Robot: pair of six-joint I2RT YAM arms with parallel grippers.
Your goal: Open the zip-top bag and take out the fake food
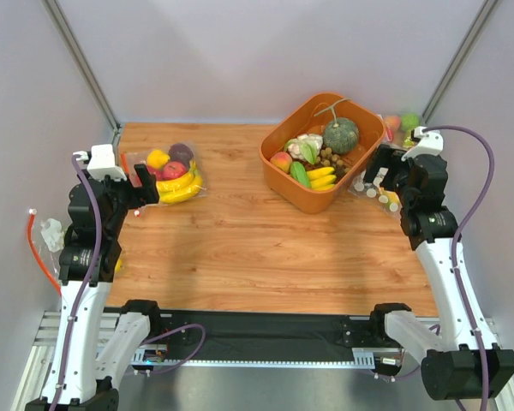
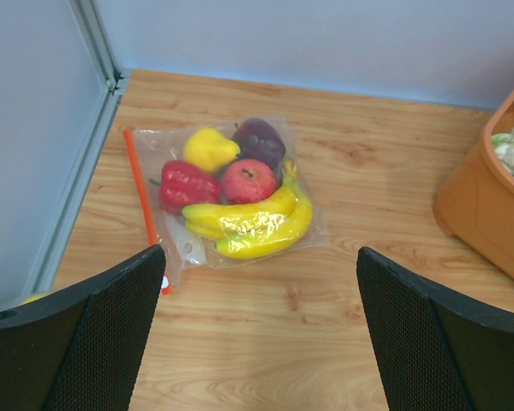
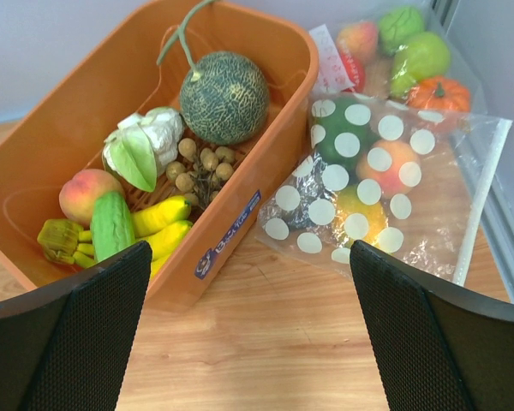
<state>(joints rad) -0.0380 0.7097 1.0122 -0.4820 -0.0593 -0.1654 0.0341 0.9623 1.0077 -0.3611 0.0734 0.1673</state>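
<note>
Right wrist view: clear polka-dotted zip-top bag (image 3: 433, 231) of plastic fake food (image 3: 385, 167) looks limp, slippery, best pinched at its edge strip (image 3: 480, 197); right gripper (image 3: 250, 257) gapes empty.

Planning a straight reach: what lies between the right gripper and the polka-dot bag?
Only bare table lies between the right gripper and the bag, as the right wrist view shows; the orange basket sits just left.
</note>
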